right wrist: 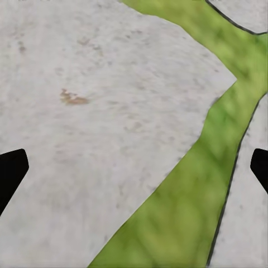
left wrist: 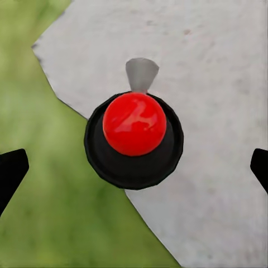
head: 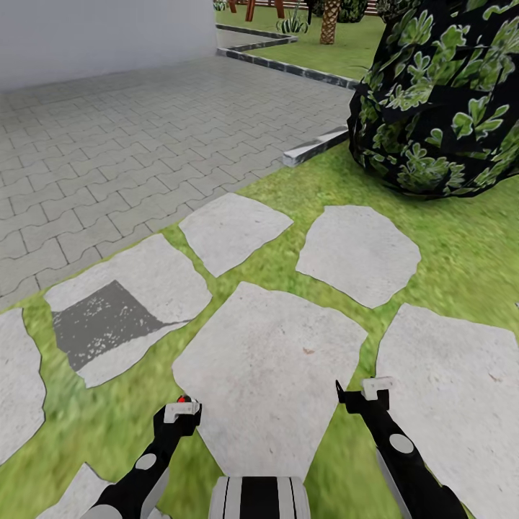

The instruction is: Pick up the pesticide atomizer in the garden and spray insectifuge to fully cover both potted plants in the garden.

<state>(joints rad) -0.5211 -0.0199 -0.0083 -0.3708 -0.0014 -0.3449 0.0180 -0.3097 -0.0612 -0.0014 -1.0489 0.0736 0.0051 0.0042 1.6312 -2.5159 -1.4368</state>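
Here the robot looks to be on its way, so the step in hand is travel, not grasping or spraying. The grey brick paving point(head: 130, 137) spreads across the far left up to a pale wall point(head: 101, 36); the lawn point(head: 461, 231) takes the right and near ground, broken by big flat stepping stones point(head: 270, 375). A large dark bush point(head: 440, 94) with green leaves stands at the right, and far beyond it a palm trunk point(head: 330, 21) and a spiky plant point(head: 292, 25) mark more garden. Both arms hang low in front. The left gripper point(head: 182, 411) hovers over a stone's edge and grass, and the left wrist view shows a red ball on a black base point(left wrist: 134, 131) between spread dark fingertips point(left wrist: 11, 173), the held atomizer. The right gripper point(head: 375, 389) hovers above a stone, its fingertips point(right wrist: 11, 176) likewise wide apart but empty. The potted plants lie somewhere outside these views; the next move probably calls for driving on toward the far garden to find a potted plant to spray.
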